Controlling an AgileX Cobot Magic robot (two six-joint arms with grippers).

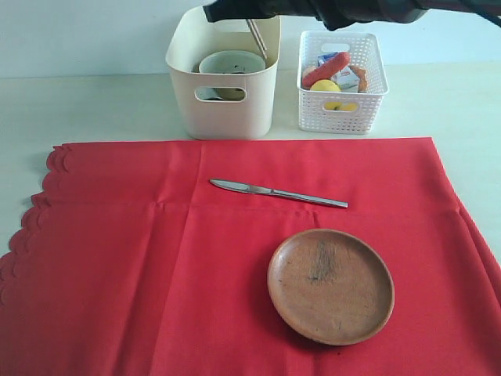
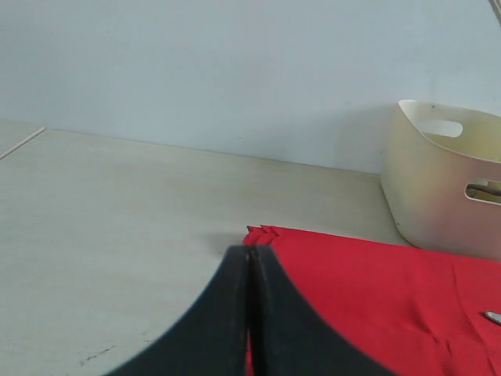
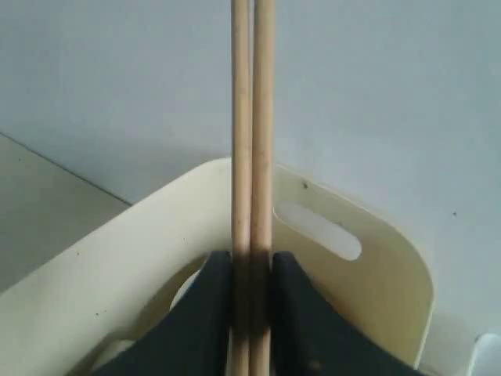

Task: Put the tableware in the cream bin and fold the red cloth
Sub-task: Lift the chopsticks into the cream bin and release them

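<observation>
My right gripper [image 3: 251, 262] is shut on the two wooden chopsticks [image 3: 252, 117] and holds them over the cream bin [image 1: 223, 110]; their lower ends dip inside its rim [image 1: 257, 37]. A pale bowl [image 1: 232, 63] sits inside the bin. The slim metal knife [image 1: 278, 193] and the round wooden plate [image 1: 330, 286] lie on the spread red cloth [image 1: 156, 274]. In the left wrist view my left gripper [image 2: 250, 252] is shut with nothing in it, high over the table beside the cloth's scalloped corner [image 2: 262, 231]. It is out of the exterior view.
A white lattice basket [image 1: 342, 110] with a lemon, a sausage and other foods stands right of the cream bin. The right arm [image 1: 352, 9] spans the top of the exterior view. Bare pale table [image 2: 117, 235] lies left of the cloth.
</observation>
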